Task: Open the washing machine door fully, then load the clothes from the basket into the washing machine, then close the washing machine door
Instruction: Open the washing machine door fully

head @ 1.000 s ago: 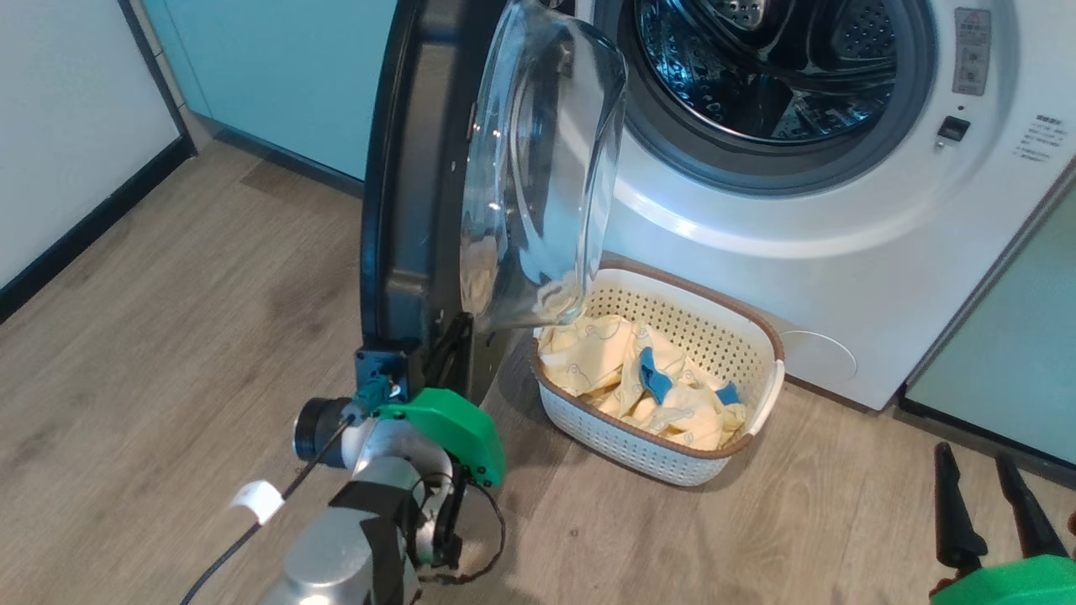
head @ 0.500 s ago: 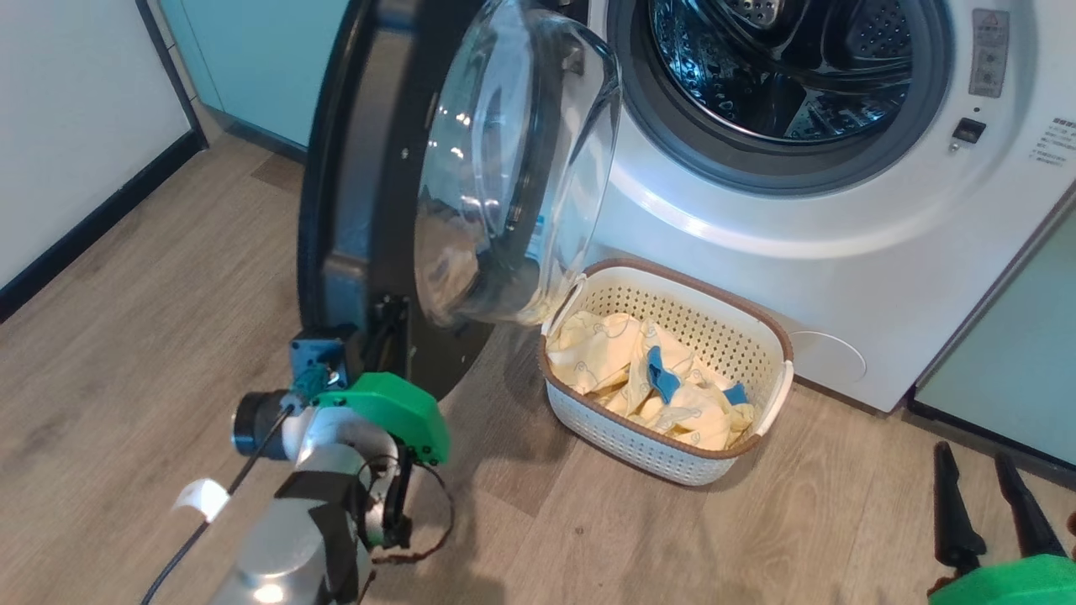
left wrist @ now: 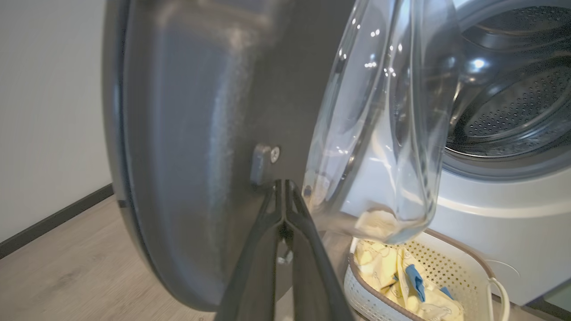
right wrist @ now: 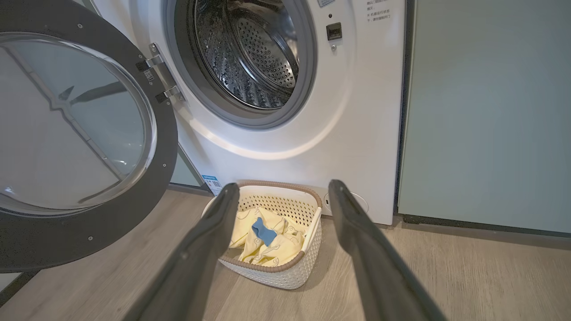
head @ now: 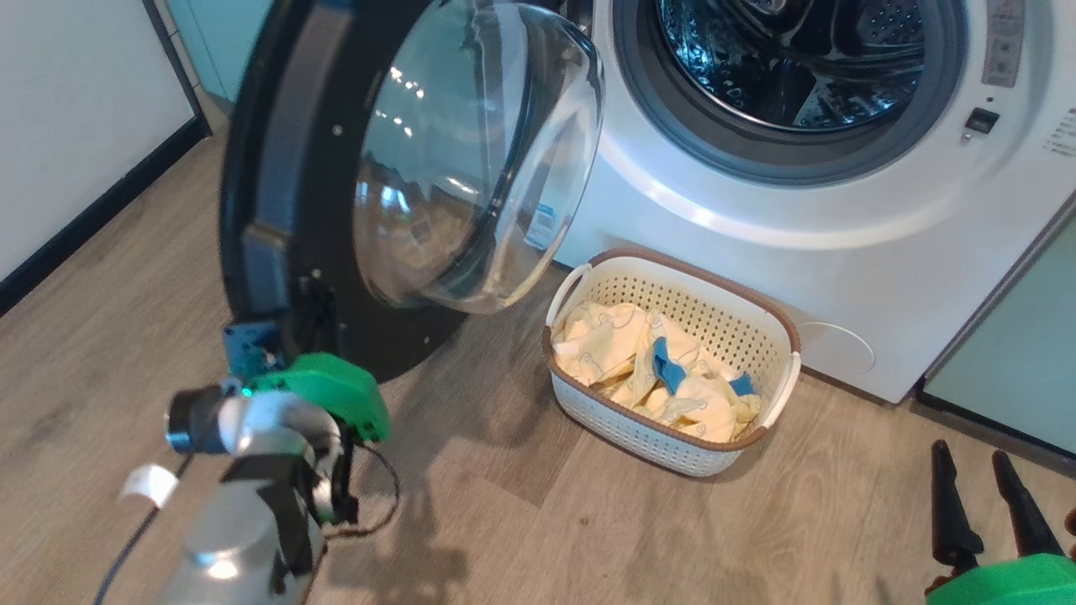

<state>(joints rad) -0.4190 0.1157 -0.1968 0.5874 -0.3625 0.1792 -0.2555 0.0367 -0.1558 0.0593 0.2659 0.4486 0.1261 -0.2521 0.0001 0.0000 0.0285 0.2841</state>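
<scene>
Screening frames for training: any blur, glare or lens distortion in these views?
Head view: left forearm motion-smeared, bright glints on the washing machine door glass. Left wrist view: door rim blurred, speckled highlights on the glass. Right wrist view: sharp; bright reflected band across the washing machine front; no obvious bowing.

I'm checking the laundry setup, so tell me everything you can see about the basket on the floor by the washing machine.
The basket is a small oval tub of cream plastic with perforated sides, a brown rim and white side handles. It stands upright on the wood floor, close in front of the washing machine and below its drum opening. Crumpled pale yellow clothes with small blue parts lie inside, filling it only partly.
</scene>
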